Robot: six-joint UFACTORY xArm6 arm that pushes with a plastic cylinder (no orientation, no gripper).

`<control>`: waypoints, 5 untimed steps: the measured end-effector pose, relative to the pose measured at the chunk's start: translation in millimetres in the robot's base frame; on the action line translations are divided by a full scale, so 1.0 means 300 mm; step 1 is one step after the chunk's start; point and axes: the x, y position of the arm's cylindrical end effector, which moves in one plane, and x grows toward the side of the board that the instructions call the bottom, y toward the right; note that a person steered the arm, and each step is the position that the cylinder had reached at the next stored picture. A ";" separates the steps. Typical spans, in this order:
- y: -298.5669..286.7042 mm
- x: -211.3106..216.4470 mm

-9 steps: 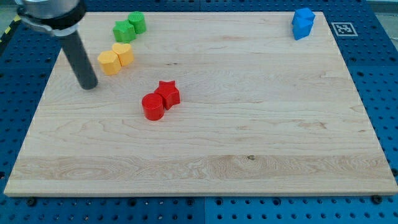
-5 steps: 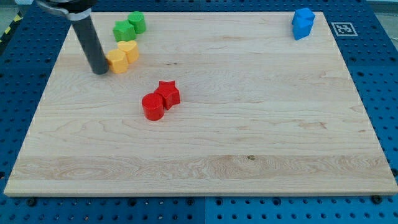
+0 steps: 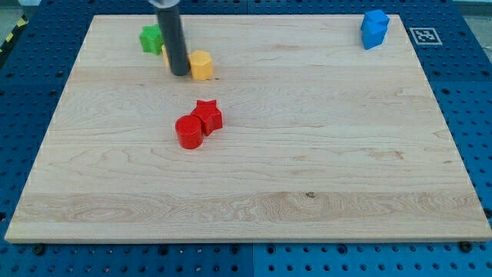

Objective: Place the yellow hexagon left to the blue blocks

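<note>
The yellow hexagon (image 3: 201,65) lies on the wooden board (image 3: 307,154) toward the view's upper left. My tip (image 3: 179,73) stands against its left side. A second yellow block (image 3: 165,51) shows only as a sliver behind the rod. The blue blocks (image 3: 374,28) sit close together at the board's top right corner, far to the right of the hexagon.
A green block (image 3: 151,38) sits at the view's top left, just left of the rod; a second green block seen earlier is hidden behind the rod. A red cylinder (image 3: 188,132) and a red star (image 3: 207,116) touch each other below the hexagon.
My tip has moved up and right from the board's left side, reached the yellow blocks and pushed the yellow hexagon to the right, apart from the other yellow block.
</note>
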 end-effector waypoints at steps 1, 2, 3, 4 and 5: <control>0.109 -0.009; 0.238 -0.009; 0.385 -0.023; 0.523 -0.056; 0.669 -0.059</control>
